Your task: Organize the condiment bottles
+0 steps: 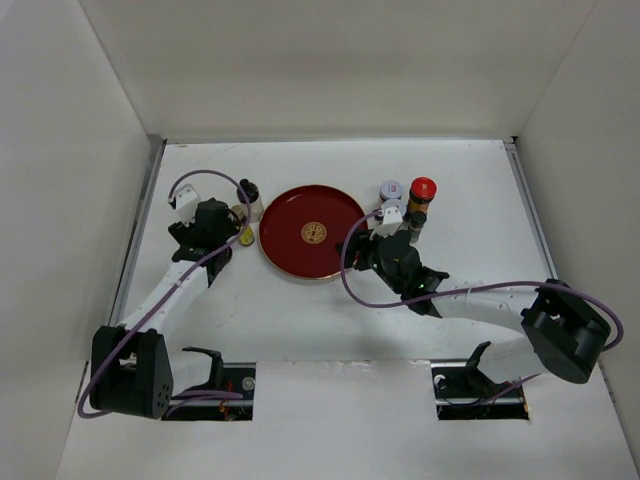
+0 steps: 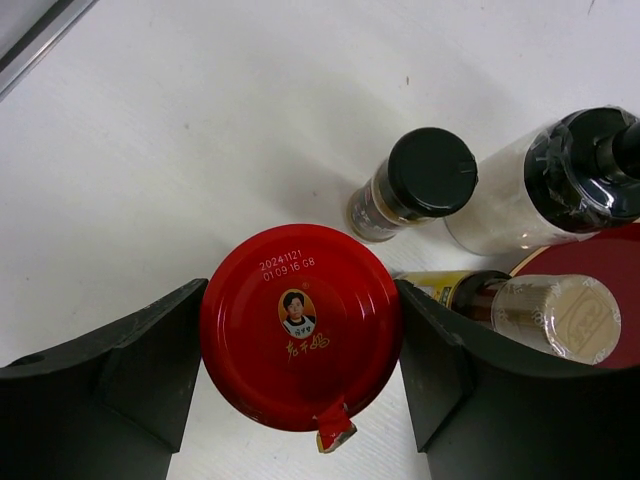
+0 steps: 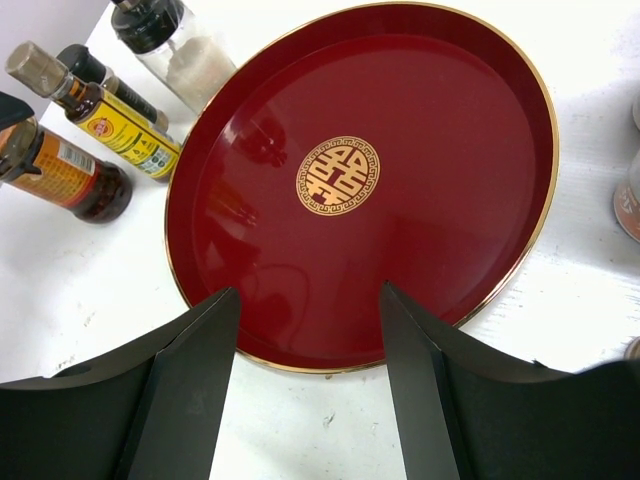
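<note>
In the left wrist view my left gripper (image 2: 300, 350) is closing on an amber jar by its red cap (image 2: 300, 330), a finger at each side of the lid. Just beyond stand a small black-capped bottle (image 2: 425, 175) and a clear bottle with a black top (image 2: 560, 180). A slim yellowish bottle (image 2: 470, 290) stands beside the right finger. My right gripper (image 3: 310, 300) hangs open over the near rim of the red tray (image 3: 450, 150), with nothing between its fingers. In the top view the left gripper (image 1: 232, 235) sits at the tray's left and hides that jar.
Right of the tray (image 1: 290, 215) stand a red-capped jar (image 1: 422, 190), two white-lidded jars (image 1: 391, 190) and a dark bottle (image 1: 417, 222), close to my right arm's wrist. White walls enclose the table on three sides.
</note>
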You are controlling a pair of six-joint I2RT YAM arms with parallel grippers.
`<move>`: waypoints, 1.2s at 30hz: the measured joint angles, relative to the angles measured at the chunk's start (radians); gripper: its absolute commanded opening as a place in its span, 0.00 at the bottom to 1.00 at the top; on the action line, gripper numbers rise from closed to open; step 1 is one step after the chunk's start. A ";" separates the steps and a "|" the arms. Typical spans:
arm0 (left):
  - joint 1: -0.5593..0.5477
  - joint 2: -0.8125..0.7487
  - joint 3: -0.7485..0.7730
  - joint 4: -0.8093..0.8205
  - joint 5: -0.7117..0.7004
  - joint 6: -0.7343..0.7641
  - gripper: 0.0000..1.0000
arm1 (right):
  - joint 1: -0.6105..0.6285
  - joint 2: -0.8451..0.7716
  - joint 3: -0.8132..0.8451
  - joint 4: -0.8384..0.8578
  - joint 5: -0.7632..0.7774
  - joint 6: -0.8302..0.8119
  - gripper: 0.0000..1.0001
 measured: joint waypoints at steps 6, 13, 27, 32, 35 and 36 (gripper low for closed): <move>0.005 -0.047 -0.043 0.028 -0.003 -0.014 0.33 | 0.000 0.000 0.000 0.000 0.000 -0.003 0.64; -0.060 -0.261 -0.100 -0.145 -0.019 -0.029 0.27 | 0.000 0.000 0.000 0.000 0.000 -0.003 0.64; -0.351 -0.378 -0.056 -0.445 -0.048 -0.085 0.21 | 0.000 0.000 0.000 -0.001 0.000 -0.003 0.64; -0.474 -0.336 0.056 -0.463 -0.074 -0.085 0.21 | 0.000 0.000 0.000 -0.001 0.000 -0.003 0.64; -0.533 -0.293 0.140 -0.454 -0.091 -0.077 0.21 | -0.001 -0.003 0.000 -0.002 0.005 -0.003 0.63; -0.546 -0.277 0.164 -0.440 -0.096 -0.072 0.21 | -0.004 -0.004 0.000 -0.003 0.009 -0.002 0.63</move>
